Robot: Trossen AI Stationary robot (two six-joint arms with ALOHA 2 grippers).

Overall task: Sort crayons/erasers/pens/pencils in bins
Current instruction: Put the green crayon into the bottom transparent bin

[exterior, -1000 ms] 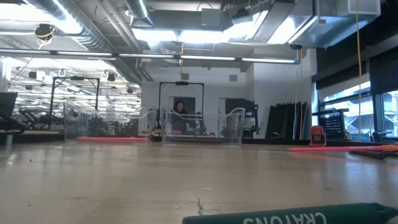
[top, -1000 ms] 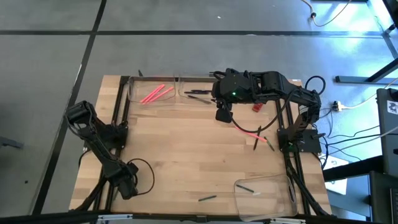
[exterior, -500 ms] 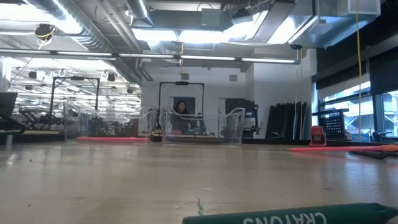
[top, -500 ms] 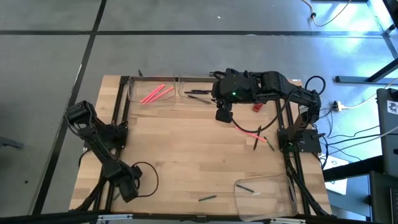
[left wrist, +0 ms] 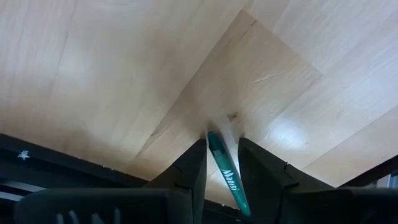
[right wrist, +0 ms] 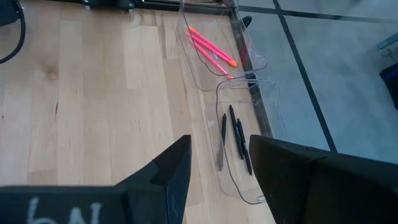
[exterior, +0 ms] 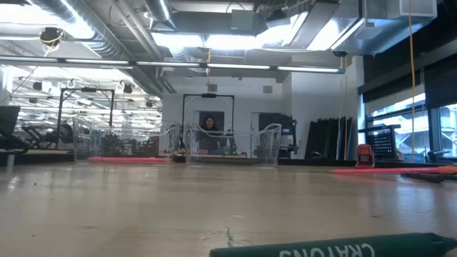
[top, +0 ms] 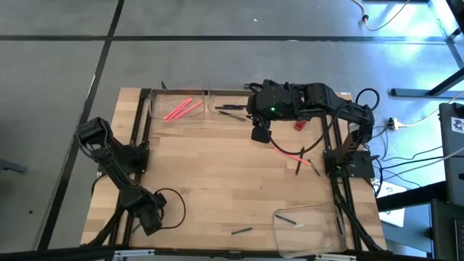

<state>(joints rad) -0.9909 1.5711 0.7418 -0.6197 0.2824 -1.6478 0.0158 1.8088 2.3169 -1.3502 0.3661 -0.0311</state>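
Observation:
My left gripper is low at the table's near left, part open over a green stick. My right gripper hangs open and empty at the far side, beside the clear bin of black pens, which also shows in the right wrist view. The far left bin holds pink sticks. A near right bin holds a grey-green stick. Loose on the wood lie a green crayon, a pink stick and a dark stick. My left gripper has the green stick between its two fingers, which point down at the wood. Whether the stick is at the table or just above it I cannot tell. The pads do not grip it.
A small red object sits near the right arm's base. Black frame rails run along the table's left and right sides. The green crayon lies close before the low camera. A person shows far behind the table.
My left gripper has shifted a little toward the table's near edge, and its cable loop has moved with it. My right arm has kept still.

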